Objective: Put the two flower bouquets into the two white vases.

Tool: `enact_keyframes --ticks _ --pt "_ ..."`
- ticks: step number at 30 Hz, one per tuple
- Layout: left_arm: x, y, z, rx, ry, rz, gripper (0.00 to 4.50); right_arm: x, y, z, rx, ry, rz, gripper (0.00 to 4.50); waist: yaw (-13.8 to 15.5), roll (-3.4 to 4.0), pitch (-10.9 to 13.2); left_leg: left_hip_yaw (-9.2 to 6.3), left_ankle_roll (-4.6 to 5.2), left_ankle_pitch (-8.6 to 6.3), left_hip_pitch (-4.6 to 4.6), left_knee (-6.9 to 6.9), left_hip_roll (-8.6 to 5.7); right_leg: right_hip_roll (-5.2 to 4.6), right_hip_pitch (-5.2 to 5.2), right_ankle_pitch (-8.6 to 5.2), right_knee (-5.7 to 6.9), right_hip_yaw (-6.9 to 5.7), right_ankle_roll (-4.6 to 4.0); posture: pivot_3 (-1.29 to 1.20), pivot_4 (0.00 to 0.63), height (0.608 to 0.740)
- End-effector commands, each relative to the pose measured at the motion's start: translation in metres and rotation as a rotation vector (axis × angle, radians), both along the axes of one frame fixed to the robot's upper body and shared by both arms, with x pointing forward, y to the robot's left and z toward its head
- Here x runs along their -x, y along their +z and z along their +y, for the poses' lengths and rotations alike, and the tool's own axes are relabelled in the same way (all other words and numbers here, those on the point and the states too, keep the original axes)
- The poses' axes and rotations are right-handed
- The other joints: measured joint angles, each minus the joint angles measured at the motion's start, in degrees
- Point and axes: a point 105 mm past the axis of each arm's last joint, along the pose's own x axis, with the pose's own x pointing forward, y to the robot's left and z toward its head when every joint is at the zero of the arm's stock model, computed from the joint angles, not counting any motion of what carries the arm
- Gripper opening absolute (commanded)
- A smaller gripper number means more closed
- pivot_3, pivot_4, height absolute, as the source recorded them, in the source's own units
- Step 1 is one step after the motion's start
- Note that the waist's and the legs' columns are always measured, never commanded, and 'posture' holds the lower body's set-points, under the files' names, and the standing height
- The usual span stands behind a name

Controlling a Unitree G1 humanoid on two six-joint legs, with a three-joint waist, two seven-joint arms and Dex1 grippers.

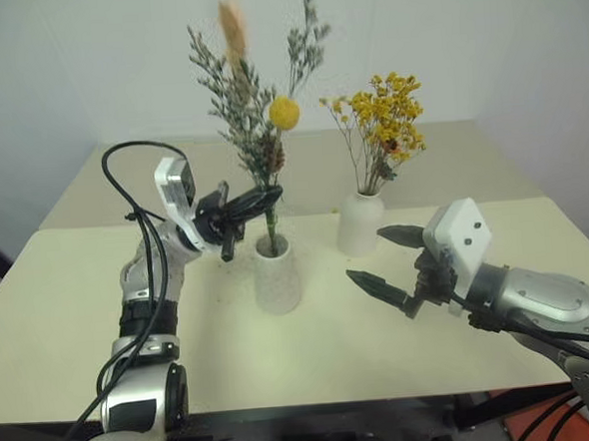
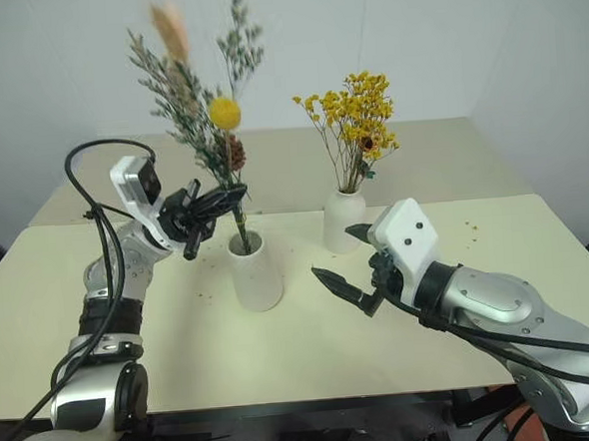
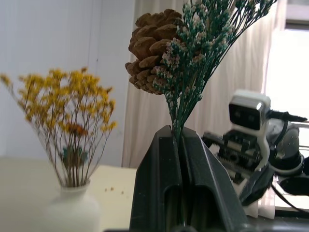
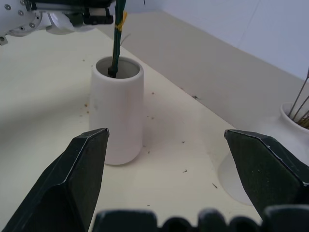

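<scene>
We see open table in front of both vases. Between the cone vase and the bottle vase a narrow gap remains. Tall sprays crowd the space above them.

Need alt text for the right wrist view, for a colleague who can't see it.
The open right gripper faces the cone vase on the table, with green stems already dipping into its mouth. The left gripper holds those stems above the vase, and the bottle vase stands off to the side.

Plain test room, cream table, white walls, curtains
</scene>
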Motion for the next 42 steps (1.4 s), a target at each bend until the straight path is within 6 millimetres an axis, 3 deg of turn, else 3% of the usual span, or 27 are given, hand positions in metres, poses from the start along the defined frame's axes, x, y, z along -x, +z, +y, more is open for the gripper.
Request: enact_keyframes --ticks 1,9,16,24,30,35,42 --pt "0.001 -0.007 0.003 -0.02 0.023 -0.028 0.01 0.001 0.01 0.0 0.01 0.006 -0.06 4.5 0.0 0.0 0.0 0.0 0.0 0.0 0.0 0.0 0.0 0.0 0.0 0.0 -0.01 0.0 0.0 0.0 0.15 0.74" --pt "-0.001 -0.016 0.004 -0.022 0.062 -0.039 0.01 0.0 0.009 0.003 0.014 0.011 -0.076 4.5 0.1 0.0 0.0 0.0 0.0 0.0 -0.01 0.0 0.0 0.0 0.0 0.0 -0.02 0.0 0.0 0.0 0.15 0.74" --pt "0.003 -0.017 0.006 -0.035 0.06 -0.05 1.9 -0.002 0.007 0.002 0.029 0.011 -0.074 4.5 0.0 0.0 0.0 0.0 0.0 0.0 0.01 -0.01 0.0 0.0 0.0 0.0 -0.01 0.0 0.0 0.0 0.15 0.74" --pt "0.013 -0.017 0.021 -0.125 0.108 -0.069 4.46 -0.002 0.006 -0.001 0.034 0.004 -0.069 4.5 0.0 0.0 0.0 -0.01 0.0 0.0 0.0 -0.01 0.02 0.0 -0.01 0.0 -0.02 0.0 0.0 0.0 0.15 0.74" --pt "0.011 -0.019 0.037 -0.162 0.214 -0.049 4.48 -0.005 0.006 0.002 0.027 0.01 -0.074 4.5 0.0 0.0 0.0 -0.01 0.0 0.0 0.03 -0.01 0.02 0.0 0.01 0.0 -0.01 -0.01 0.0 0.0 0.15 0.74" --pt "0.027 -0.016 0.055 -0.224 0.264 -0.082 4.48 -0.005 0.006 0.0 0.033 0.011 -0.074 4.5 -0.3 0.01 0.0 0.0 0.0 0.0 0.01 -0.04 0.04 0.0 -0.03 0.0 -0.03 0.0 0.0 0.0 0.15 0.74" --pt "0.052 -0.008 0.089 -0.346 0.363 -0.108 4.48 0.006 0.001 -0.035 0.058 -0.014 -0.018 4.5 0.1 0.02 0.0 0.0 0.0 0.0 0.03 -0.06 0.06 0.0 0.01 -0.02 -0.05 -0.02 -0.01 0.0 0.15 0.74"
